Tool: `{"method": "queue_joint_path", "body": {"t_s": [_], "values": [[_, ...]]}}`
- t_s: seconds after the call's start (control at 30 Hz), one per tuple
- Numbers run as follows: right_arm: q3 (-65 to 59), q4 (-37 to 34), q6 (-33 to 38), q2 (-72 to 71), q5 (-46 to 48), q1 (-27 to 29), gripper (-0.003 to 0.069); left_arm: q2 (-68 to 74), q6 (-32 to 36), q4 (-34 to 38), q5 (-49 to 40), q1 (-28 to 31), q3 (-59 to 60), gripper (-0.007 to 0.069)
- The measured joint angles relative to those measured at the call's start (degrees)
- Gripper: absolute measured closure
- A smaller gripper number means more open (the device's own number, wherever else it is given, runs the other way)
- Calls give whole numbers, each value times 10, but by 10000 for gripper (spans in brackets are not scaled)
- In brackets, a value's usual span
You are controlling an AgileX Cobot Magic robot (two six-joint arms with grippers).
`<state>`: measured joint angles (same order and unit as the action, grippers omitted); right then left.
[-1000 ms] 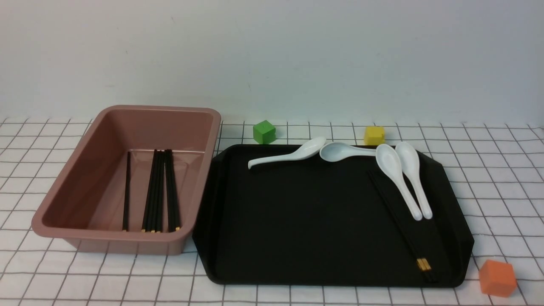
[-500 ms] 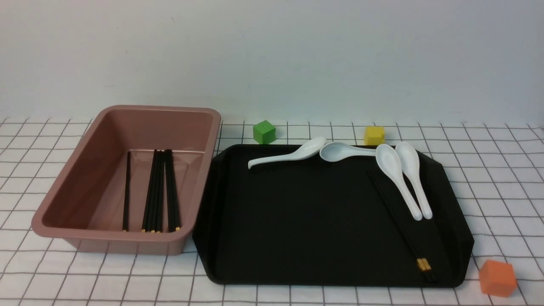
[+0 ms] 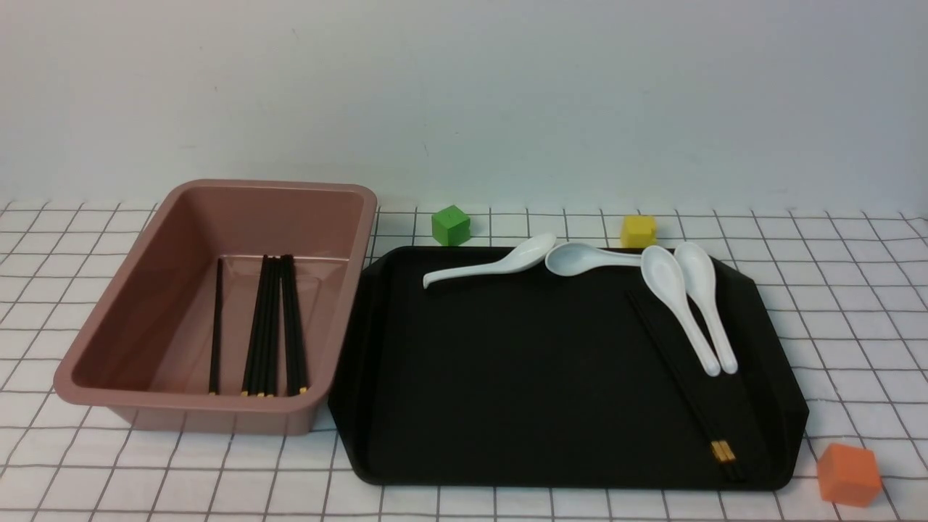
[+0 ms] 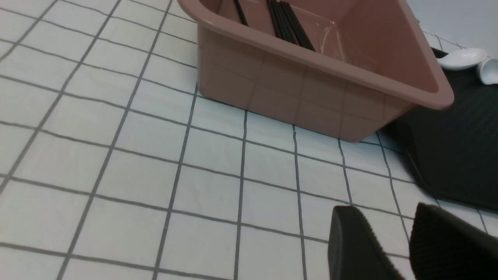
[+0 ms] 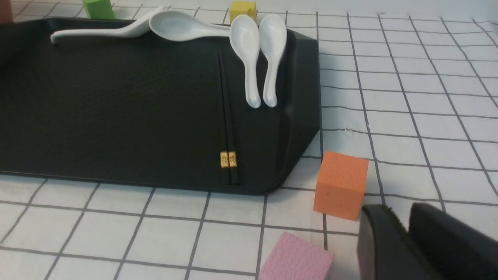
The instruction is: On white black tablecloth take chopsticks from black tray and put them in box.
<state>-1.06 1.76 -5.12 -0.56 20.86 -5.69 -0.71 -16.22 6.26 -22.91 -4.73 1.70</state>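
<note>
Two black chopsticks with gold bands lie side by side on the right part of the flat black tray; they also show in the right wrist view. The dusty-pink box stands left of the tray on the grid tablecloth and holds several chopsticks. Neither gripper shows in the front view. My left gripper is open and empty over the cloth, near the box. My right gripper is partly open and empty over the cloth, beside the tray's corner.
Several white spoons lie along the tray's far and right side, two beside the chopsticks. A green cube and a yellow cube sit behind the tray. An orange cube and a pink cube lie close to my right gripper.
</note>
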Motion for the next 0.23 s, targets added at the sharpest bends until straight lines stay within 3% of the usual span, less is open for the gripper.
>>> {"method": "queue_joint_path", "body": {"t_s": [0.23], "values": [[0,0,0,0,0,0,513,0,0,0,0,0,0,386]]}}
